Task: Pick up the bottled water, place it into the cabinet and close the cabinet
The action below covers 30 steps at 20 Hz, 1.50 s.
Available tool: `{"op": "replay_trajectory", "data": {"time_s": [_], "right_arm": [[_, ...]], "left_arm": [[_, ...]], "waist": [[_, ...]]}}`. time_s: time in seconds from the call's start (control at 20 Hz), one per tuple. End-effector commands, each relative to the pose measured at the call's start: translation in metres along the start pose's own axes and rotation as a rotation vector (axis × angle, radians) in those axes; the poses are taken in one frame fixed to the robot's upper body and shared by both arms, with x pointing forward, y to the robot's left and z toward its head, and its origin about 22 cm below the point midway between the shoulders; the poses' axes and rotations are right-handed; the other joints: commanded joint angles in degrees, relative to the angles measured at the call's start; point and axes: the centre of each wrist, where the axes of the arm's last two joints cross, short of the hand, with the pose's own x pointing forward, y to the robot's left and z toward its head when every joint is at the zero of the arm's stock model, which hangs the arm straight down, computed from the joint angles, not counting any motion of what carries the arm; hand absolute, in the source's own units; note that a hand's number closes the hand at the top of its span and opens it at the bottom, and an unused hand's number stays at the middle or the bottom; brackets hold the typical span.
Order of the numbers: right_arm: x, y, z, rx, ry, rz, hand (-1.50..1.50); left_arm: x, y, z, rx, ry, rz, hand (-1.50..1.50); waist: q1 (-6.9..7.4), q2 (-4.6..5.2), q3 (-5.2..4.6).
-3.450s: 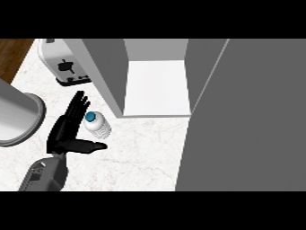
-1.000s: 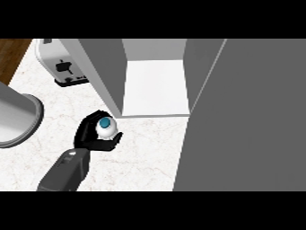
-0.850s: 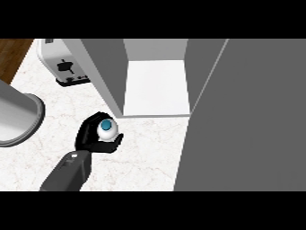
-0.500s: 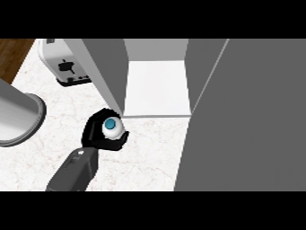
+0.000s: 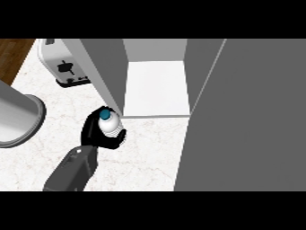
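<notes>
One view is supplied: the head view.

**1. Hand state.** The left hand (image 5: 90, 132) is closed round the bottled water (image 5: 109, 126). The palm lies on the bottle's left, and the fingers (image 5: 119, 134) curl across its lower right side. The teal cap (image 5: 105, 115) faces up toward the camera. The right hand does not show.

**2. Change.** A few seconds ago this hand stood open beside the bottle, which rested on the counter (image 5: 142, 155). One second ago the grasp was already made. Since then, hand and bottle have travelled slightly up in the view, toward the cabinet (image 5: 156, 87).

**3. Position now.** The bottle is outside the cabinet, just beside the near end of its left wall (image 5: 105, 74), at the left front corner of the opening. Contact with the wall cannot be determined, nor can height above the counter.

**4. Meaning for the task.** The pick appears complete and transport is under way. The door (image 5: 261, 117) stands open at the right. What remains:
- Carry the bottle right, past the wall's end.
- Set it inside and release it.
- Close the door.

Clipping the wall edge could tilt the bottle in the grasp.

**5. Other items.** The toaster (image 5: 63, 67) and a large grey cylinder (image 5: 6, 112) sit well to the left, outside the likely path.
</notes>
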Motion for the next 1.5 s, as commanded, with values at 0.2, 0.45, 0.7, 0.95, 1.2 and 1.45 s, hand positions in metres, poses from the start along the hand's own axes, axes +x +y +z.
{"op": "replay_trajectory", "data": {"time_s": [0.2,0.45,0.7,0.95,1.2,1.45], "right_arm": [[0.003,-0.014,0.005,0.024,-0.021,-0.125,-1.5],[-0.005,-0.015,-0.003,0.017,-0.012,-0.13,-1.5],[-0.011,-0.024,-0.002,0.034,-0.018,-0.131,-1.5],[-0.016,-0.031,-0.006,0.046,-0.013,-0.133,-1.5],[-0.017,-0.041,-0.005,0.044,-0.02,-0.123,-1.5],[-0.02,-0.044,-0.015,0.085,-0.04,-0.154,-1.5]], "left_arm": [[0.029,-0.053,-0.058,-0.067,-0.09,0.042,1.5],[0.045,-0.071,-0.078,-0.099,-0.092,0.005,1.5],[0.053,-0.079,-0.087,-0.087,-0.101,0.007,1.5],[0.056,-0.085,-0.091,-0.036,-0.101,-0.035,1.5],[0.061,-0.09,-0.096,0.028,-0.092,-0.112,1.5],[0.062,-0.094,-0.099,0.086,-0.07,-0.165,1.5]], "waist": [[-2.97,-0.22,-0.17],[-3.47,-0.09,-0.23],[-4.36,-0.42,-0.08],[-6.0,-0.36,-0.06],[-6.37,-0.28,0.01],[-7.22,0.56,-0.16]]}}
